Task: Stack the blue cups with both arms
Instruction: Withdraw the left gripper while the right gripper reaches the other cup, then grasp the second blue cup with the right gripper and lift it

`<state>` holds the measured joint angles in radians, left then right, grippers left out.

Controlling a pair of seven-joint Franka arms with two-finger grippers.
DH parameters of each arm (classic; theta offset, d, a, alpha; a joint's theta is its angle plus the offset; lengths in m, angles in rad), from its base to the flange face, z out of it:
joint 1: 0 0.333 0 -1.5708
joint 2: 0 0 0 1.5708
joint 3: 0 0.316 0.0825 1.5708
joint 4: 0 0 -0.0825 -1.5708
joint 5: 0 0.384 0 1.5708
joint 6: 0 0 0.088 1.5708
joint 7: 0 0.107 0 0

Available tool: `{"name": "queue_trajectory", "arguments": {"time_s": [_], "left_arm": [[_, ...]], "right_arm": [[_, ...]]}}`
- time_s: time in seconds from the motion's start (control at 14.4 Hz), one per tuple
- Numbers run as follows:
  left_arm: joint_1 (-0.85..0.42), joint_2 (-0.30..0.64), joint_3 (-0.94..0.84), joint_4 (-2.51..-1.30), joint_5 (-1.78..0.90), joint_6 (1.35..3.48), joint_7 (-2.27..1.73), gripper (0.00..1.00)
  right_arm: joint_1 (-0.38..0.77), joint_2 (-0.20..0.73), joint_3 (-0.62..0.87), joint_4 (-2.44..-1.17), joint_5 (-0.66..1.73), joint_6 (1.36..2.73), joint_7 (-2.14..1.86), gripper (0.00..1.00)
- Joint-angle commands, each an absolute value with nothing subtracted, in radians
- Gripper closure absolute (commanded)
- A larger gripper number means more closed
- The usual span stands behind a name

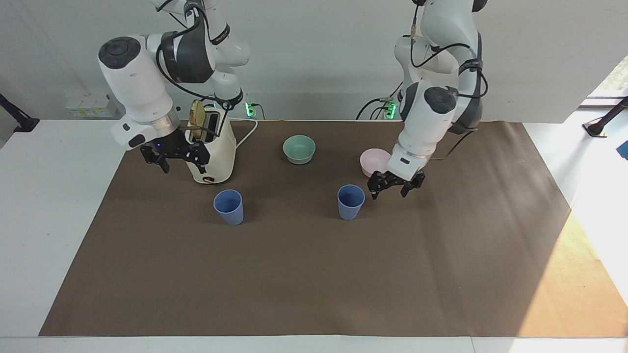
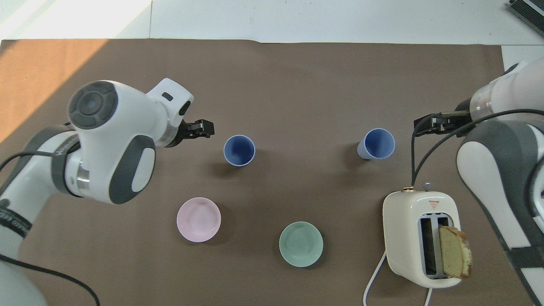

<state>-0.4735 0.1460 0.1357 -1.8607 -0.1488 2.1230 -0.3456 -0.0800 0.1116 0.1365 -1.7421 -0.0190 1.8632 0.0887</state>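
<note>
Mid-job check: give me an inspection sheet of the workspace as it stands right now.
Surface: brown mat over a white table, flat.
Job's things: two blue cups, upright, apart, not stacked.
Clutter: cream toaster with a bread slice sticking out; teal bowl; pink bowl.
Grippers: left gripper open, empty, beside the cup at its end; right gripper open, empty, beside the toaster.
Cables: white toaster cord; black leads on both arms.
Surroundings: white wall; green lights at the arm bases.
</note>
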Motion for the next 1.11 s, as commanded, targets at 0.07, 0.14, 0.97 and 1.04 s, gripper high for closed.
{"name": "queue_trajectory", "arguments": {"time_s": [0.07, 0.14, 0.97, 1.04], "left_arm": [[-0.330, 0.022, 0.129, -1.882, -0.144, 2.014, -0.140, 0.00], [-0.295, 0.006, 0.130, -1.879, -0.141, 2.000, -0.096, 0.00], [-0.078, 0.029, 0.129, -1.602, -0.071, 1.728, 0.141, 0.00], [-0.077, 0.031, 0.129, -1.576, -0.048, 1.686, 0.141, 0.00]], "right_arm": [[-0.063, 0.184, 0.143, -1.762, 0.002, 1.988, 0.078, 0.00], [-0.057, 0.202, 0.141, -1.769, 0.002, 1.993, 0.078, 0.00], [-0.041, 0.236, 0.143, -1.907, -0.002, 2.086, 0.017, 0.86], [-0.043, 0.238, 0.143, -1.905, -0.002, 2.088, -0.006, 1.00]]}}
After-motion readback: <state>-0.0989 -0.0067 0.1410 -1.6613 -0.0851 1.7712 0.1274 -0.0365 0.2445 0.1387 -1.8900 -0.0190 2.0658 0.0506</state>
